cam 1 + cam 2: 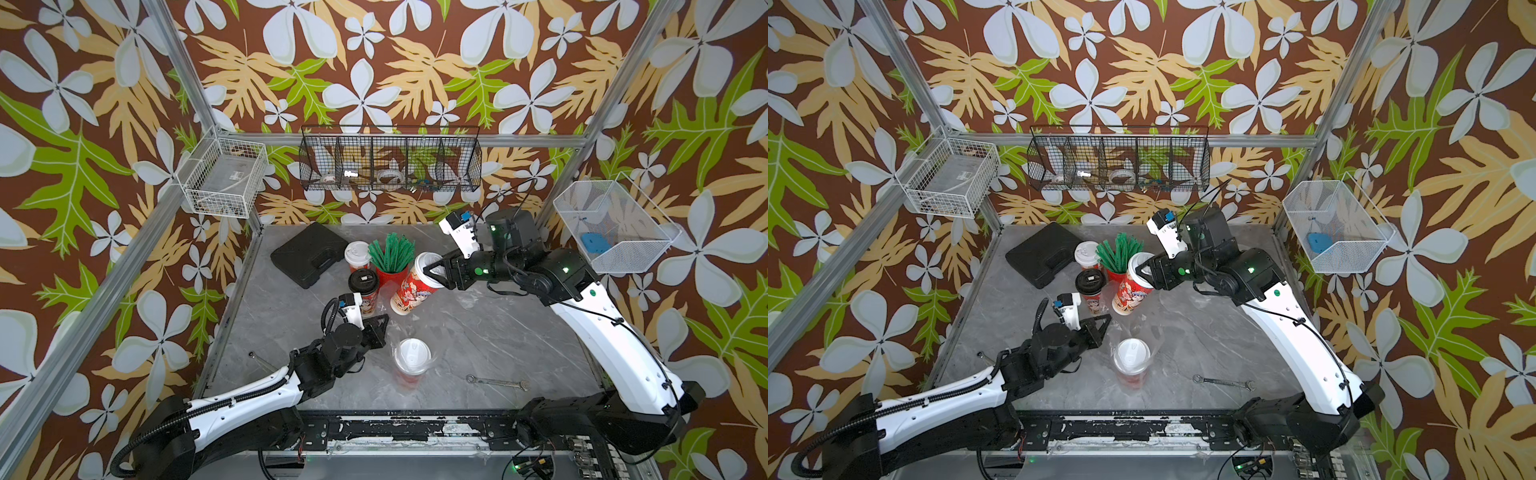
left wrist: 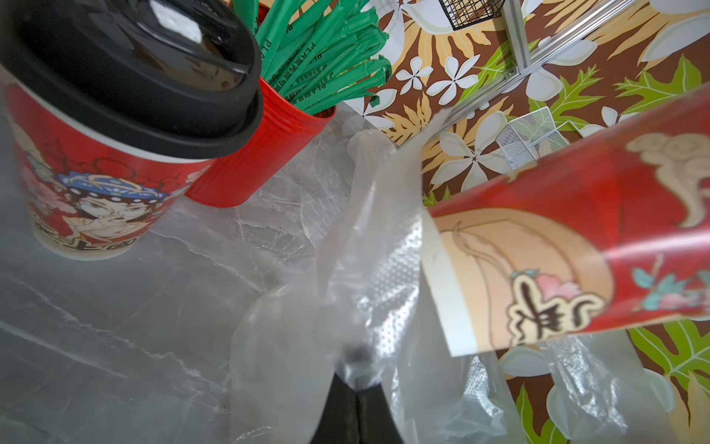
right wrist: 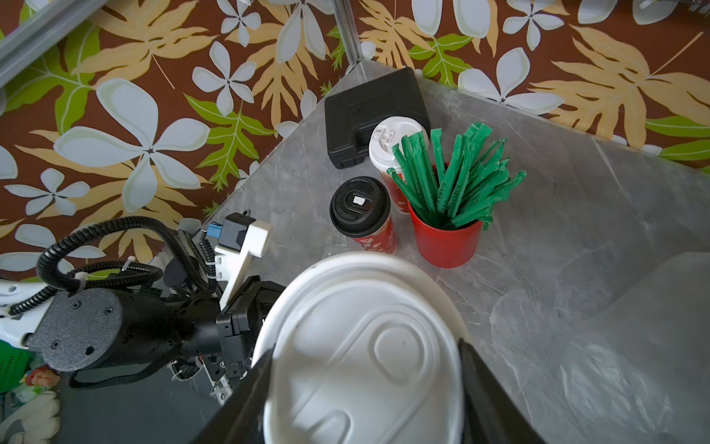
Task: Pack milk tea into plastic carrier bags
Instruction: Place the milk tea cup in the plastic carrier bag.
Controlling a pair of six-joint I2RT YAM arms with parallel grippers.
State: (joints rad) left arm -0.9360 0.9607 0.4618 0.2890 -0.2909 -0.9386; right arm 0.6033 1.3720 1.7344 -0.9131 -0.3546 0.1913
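On the grey table point(image 1: 498, 332), the loading step is judged to be in hand: a cup is being brought to a bag. The tilted cup point(image 1: 411, 289), white-lidded, is grasped at its lid by the right gripper point(image 1: 436, 269), a jaw on either side, its base clear of the surface beside the straw pot point(image 1: 390, 266). The bagged cup point(image 1: 412, 356) stands nearer the front, wrapped in clear plastic — packed, it seems. The black-lidded cup point(image 1: 364, 284) and the rear cup point(image 1: 356, 254) are unpacked by the pot. The bag film point(image 2: 369, 269) is pinched upright in the clenched left gripper point(image 2: 355, 388), just beside the tilted cup's base. Next — the cup must be righted over the bag mouth and lowered, with the film kept wide.
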